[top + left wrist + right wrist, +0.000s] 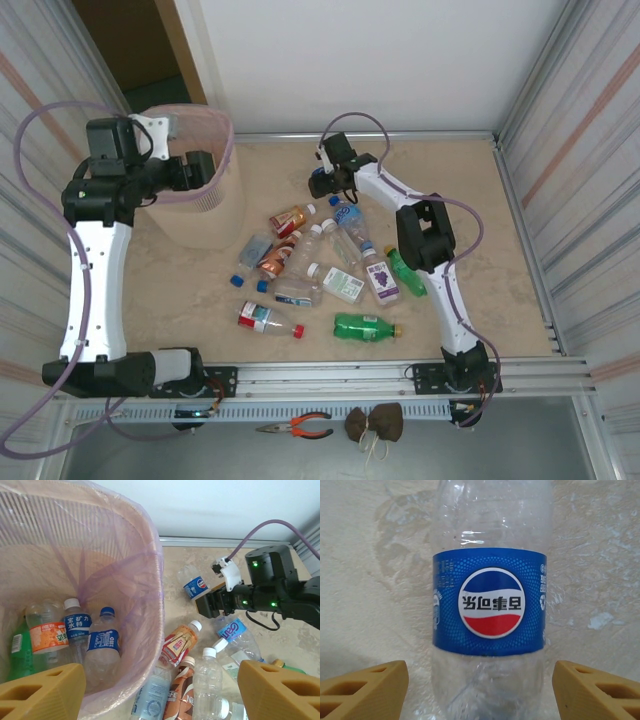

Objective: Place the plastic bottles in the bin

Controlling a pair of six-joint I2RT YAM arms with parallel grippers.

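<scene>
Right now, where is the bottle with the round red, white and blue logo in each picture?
Top view: tucked under the right gripper, too hidden to pick out.
Left wrist: logo bottle upper middle, right of the bin.
Right wrist: centre, between the fingers.
Shared landmark: the right gripper.

I count one bin [205, 215], with four bottles [104, 642] showing inside it. On the table [500, 250] I make out roughly twelve loose bottles [265, 319], two of them green. Past its near edge: one pair of pliers [296, 428] and two brown pouches [375, 423].
</scene>
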